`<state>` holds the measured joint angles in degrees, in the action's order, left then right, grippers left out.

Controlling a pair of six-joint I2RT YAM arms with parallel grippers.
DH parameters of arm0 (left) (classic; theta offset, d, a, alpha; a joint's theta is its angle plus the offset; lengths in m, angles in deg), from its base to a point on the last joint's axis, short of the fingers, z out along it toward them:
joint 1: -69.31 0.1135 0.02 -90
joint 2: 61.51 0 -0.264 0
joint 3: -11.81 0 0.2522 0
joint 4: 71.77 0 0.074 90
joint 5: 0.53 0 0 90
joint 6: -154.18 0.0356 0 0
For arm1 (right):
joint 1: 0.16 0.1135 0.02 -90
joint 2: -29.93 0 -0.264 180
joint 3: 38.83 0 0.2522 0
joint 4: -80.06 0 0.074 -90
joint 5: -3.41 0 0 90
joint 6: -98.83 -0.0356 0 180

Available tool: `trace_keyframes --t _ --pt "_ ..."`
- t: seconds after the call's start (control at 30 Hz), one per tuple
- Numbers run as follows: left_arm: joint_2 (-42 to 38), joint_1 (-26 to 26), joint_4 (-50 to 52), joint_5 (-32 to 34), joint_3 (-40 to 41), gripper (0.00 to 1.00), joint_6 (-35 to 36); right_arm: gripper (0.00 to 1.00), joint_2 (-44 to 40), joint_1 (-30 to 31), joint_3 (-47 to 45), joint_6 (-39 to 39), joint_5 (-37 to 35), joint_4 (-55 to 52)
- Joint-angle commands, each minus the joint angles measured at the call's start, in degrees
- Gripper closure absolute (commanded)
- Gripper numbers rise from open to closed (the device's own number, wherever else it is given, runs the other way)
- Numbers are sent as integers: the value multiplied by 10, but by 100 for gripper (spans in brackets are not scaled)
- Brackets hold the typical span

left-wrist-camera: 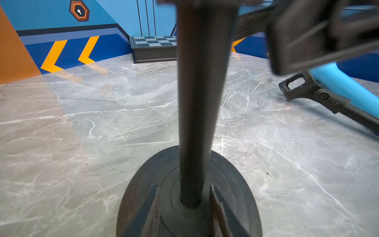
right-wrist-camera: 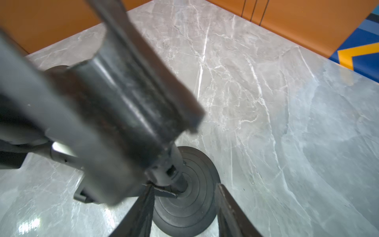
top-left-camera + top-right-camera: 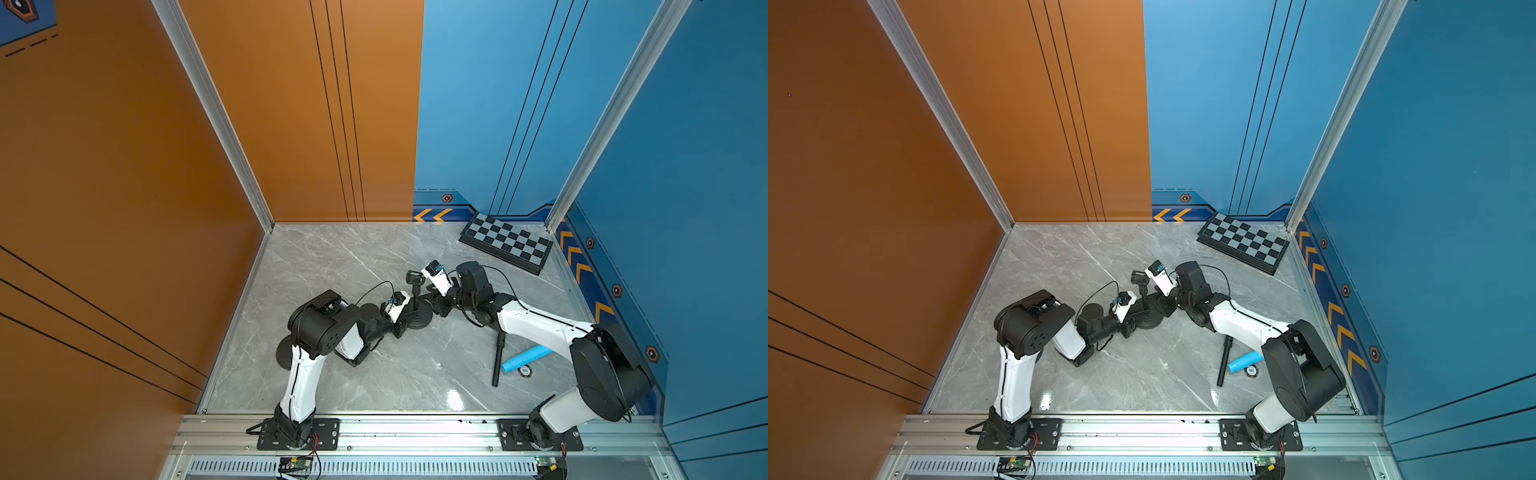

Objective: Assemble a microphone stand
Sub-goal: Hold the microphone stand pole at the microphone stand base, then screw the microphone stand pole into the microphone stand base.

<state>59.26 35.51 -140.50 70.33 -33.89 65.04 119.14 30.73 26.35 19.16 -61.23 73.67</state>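
At about eight o'clock from the microphone stand you have a dark round disc lying flat on the counter, half hidden under the left arm. The left gripper reaches in low from that same side. Its jaws sit narrowly apart on either side of the pole, just above the round base, with a sliver of space showing on both sides, so they grip nothing. The stand is upright near the middle of the counter, with its clip on top. From two o'clock the right gripper looks down on the base with its jaws wide and empty. At four o'clock a loose black rod lies flat, with a blue tube just beside it and a small round token at the tube's near end. A chessboard rests in the two o'clock corner.
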Motion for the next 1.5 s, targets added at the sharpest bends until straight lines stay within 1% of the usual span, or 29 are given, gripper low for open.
trace_keyframes --t 0.0,0.13,0.3,0.5,0.6,0.63,0.67,0.7,0.77,0.83,0.93,0.97,1.03,1.07,1.1,1.17,1.23,1.3,1.33,1.4,1.43,1.47 --pt "11 4 17 -14 0 59 4 50 17 -12 32 49 95 -22" --pt "12 5 17 -17 -1 59 5 50 32 -27 53 79 151 -30" --pt "12 5 17 -21 -1 59 6 50 51 -39 82 91 146 -29" --pt "13 5 17 -22 -2 59 6 51 78 -49 106 97 176 -20" --pt "13 5 17 -22 -1 59 6 57 82 -48 108 94 178 -12" --pt "13 5 17 -21 -1 59 6 62 80 -48 103 91 173 -4" --pt "13 5 17 -21 -1 59 6 64 76 -45 95 84 163 10" --pt "13 5 17 -21 -1 59 6 69 72 -43 83 77 147 26" --pt "13 5 17 -20 -1 59 6 79 56 -36 51 52 97 72" --pt "14 4 17 -18 -1 59 6 87 36 -19 8 22 8 124" --pt "14 4 17 -15 -3 58 6 91 6 61 -59 -3 -269 179" --pt "14 3 18 -14 -3 58 6 95 4 88 -75 -30 -355 198" --pt "14 3 19 -13 -4 58 7 99 8 133 -91 -86 -464 207" --pt "14 2 20 -12 -4 58 7 99 13 147 -93 -104 -493 210" --pt "14 2 20 -12 -4 58 8 99 18 154 -94 -113 -503 215" --pt "13 2 22 -11 -5 58 9 99 26 157 -87 -133 -508 204" --pt "12 1 24 -10 -6 58 10 97 26 154 -78 -145 -482 187" --pt "12 1 28 -10 -6 58 11 90 19 150 -81 -149 -445 187" --pt "12 0 29 -10 -6 58 12 82 13 145 -82 -148 -415 187" --pt "11 0 30 -10 -6 58 13 72 0 128 -80 -132 -322 179" --pt "11 -1 30 -11 -6 58 14 64 -7 115 -78 -119 -263 173" --pt "11 -1 30 -12 -6 58 16 59 -12 102 -71 -101 -201 160"
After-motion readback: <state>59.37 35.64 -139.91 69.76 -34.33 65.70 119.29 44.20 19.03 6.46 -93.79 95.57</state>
